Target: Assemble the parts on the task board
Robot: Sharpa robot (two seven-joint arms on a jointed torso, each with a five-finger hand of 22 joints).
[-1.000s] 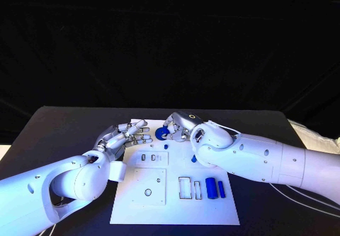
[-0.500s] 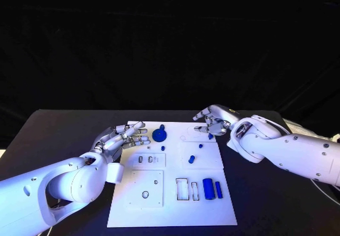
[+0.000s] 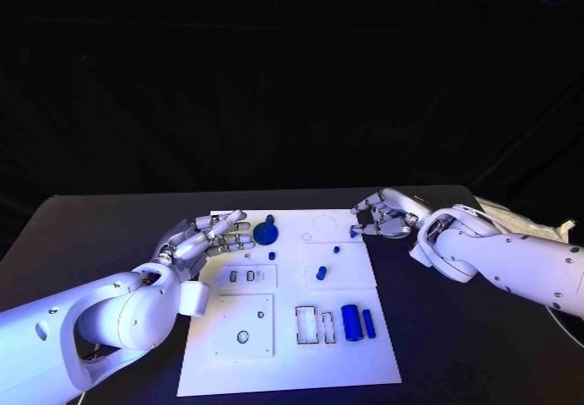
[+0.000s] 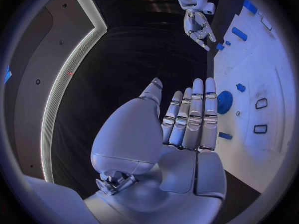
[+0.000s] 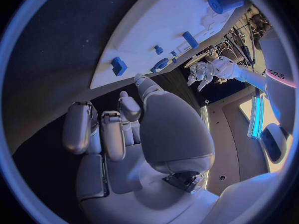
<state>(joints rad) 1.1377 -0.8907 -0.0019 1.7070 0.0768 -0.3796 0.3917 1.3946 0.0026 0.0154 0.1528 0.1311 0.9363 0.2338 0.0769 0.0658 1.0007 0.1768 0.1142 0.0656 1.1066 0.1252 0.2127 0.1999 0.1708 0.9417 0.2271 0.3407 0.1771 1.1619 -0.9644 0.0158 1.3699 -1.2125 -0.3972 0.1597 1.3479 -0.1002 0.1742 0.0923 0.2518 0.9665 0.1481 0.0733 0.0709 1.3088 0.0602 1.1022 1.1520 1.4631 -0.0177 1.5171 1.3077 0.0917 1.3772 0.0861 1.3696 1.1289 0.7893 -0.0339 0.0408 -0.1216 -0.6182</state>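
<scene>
Assembly at an early stage, to judge by the loose pieces. Found the flat white rectangular task board [image 3: 365, 363] lying in the middle of the black counter [image 3: 98, 228], with outlined recesses across its near half. Noted a round blue disc [image 3: 266, 234] near the board's far left corner, a small blue peg [image 3: 272, 255] just beside it, and two more small blue pieces [image 3: 321, 272] toward the middle. Noted also a thick blue cylinder [image 3: 350, 322] and a thinner blue rod [image 3: 368, 323] lying side by side on the near right part, just beside two narrow upright slots [image 3: 316, 326] that looked unfilled. Found the left hand [image 3: 209, 236] over the board's left edge, fingers [image 3: 237, 226] stretched out and apart, holding nothing, tips near the disc but not plainly touching it. Found the right hand [image 3: 383, 218] at the board's far right corner, over the edge and well apart from the cylinders, fingers bent loosely and apart, nothing between them. Judged the step in hand to be the taking of the next piece, with the right hand at a small blue block by that corner and the left not yet committed to a grasp. Judged the disc the likeliest target for the left, being closest. Would call for lowering the right fingers round the small block, closing gently on it, and lifting it straight up before seeking its seat. Could not tell which recess suits the disc.
</scene>
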